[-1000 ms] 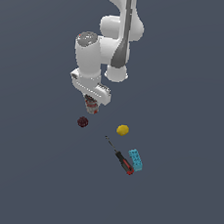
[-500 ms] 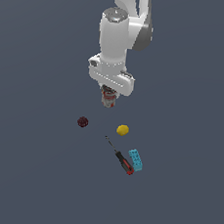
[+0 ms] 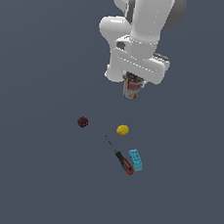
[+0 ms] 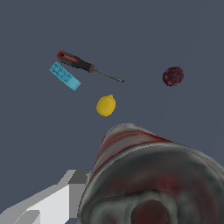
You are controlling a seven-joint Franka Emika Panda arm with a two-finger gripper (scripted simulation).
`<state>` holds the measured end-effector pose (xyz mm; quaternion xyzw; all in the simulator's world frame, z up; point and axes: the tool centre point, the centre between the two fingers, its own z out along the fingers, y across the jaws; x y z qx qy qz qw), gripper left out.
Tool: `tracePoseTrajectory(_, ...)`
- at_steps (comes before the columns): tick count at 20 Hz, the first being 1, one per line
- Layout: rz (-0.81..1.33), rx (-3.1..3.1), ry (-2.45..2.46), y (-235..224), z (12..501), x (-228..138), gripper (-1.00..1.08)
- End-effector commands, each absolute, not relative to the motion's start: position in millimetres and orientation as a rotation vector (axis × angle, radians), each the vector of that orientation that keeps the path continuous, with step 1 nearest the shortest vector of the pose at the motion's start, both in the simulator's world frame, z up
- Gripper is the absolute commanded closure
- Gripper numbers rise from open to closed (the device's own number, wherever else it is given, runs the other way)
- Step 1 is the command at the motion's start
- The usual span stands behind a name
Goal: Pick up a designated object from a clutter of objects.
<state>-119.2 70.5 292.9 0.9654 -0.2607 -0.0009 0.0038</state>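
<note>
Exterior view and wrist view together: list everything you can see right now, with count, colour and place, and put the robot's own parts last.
Can: one, red-and-white label with dark metallic ends, held in the gripper, lifted clear above the other items.
Berry ball: one, dark red, on the floor, furthest toward the exterior view's left.
Lemon: one, yellow, on the floor, toward the exterior view's right of the berry ball.
Screwdriver: one, red-and-black handle with a thin metal shaft, lying flat below the lemon in the exterior view.
Toy brick: one, cyan, right beside the screwdriver's handle; contact cannot be told.
Floor: one, plain dark grey-blue.
Gripper: one, white, shut on the can.
Arm: one, white, entering from the top of the exterior view.
</note>
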Motion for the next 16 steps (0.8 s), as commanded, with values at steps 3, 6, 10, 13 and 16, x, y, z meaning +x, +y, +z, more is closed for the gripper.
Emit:
tracePoseTrajectory(3, 0.000, 3.029, -0.818, 113.7, 330.0, -116.2, 1.08)
tracePoseTrajectory(6, -0.001, 3.031, -0.818, 140.5, 352.5, -113.7, 1.08)
tracePoseTrajectory(10, -0.001, 3.032, -0.818, 168.7, 376.1, -110.2, 1.08)
tracePoseTrajectory(13, -0.001, 3.032, -0.819, 184.0, 389.0, -107.8, 1.08)
tracePoseTrajectory(16, -0.001, 3.033, -0.819, 195.3, 398.7, -105.8, 1.08)
